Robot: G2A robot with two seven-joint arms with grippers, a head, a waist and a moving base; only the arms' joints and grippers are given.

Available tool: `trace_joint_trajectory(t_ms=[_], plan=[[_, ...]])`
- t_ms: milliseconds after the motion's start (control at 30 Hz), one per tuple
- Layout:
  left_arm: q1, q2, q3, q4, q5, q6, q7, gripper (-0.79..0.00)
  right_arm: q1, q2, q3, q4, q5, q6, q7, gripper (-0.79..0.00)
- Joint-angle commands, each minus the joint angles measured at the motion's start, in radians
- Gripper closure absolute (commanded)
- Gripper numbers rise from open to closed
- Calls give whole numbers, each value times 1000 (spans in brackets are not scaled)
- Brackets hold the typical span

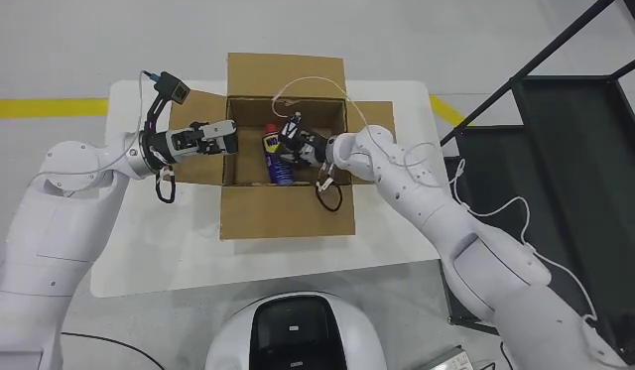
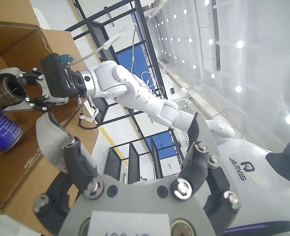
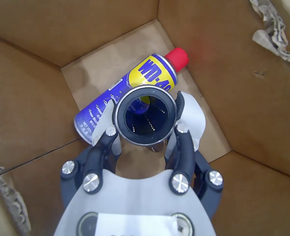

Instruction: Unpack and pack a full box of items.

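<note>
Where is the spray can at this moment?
Top view: the spray can lies on the cardboard box floor, below the metal cylinder held by the right gripper.

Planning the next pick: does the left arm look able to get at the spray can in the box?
Probably not cleanly: the right gripper, shut on a metal cylinder, hangs close over the spray can inside the box. The open left gripper is at the rim.

Spray can [image 3: 145, 74] lies across box [image 3: 73, 25] floor
</note>
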Motion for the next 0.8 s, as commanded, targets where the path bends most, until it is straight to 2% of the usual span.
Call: trace_joint_trajectory(t_ms=[0, 233, 400, 700, 733, 767], plan=[[0, 0, 0, 0, 0, 0, 0, -785, 9, -6, 3, 12, 4, 0, -28, 0], [0, 0, 0, 0, 0, 0, 0, -785, 24, -1, 37, 19, -4, -15, -88, 0], [0, 0, 0, 0, 0, 0, 0, -785, 24, 6, 44, 16, -56, 20, -32, 0], [0, 0, 0, 0, 0, 0, 0, -785, 19, -4, 36, 1, -74, 22, 43, 0], [0, 0, 0, 0, 0, 0, 0, -785, 19, -6, 35, 3, -74, 25, 44, -117], [0, 0, 0, 0, 0, 0, 0, -785, 21, -9, 34, 6, -74, 28, 49, -425]])
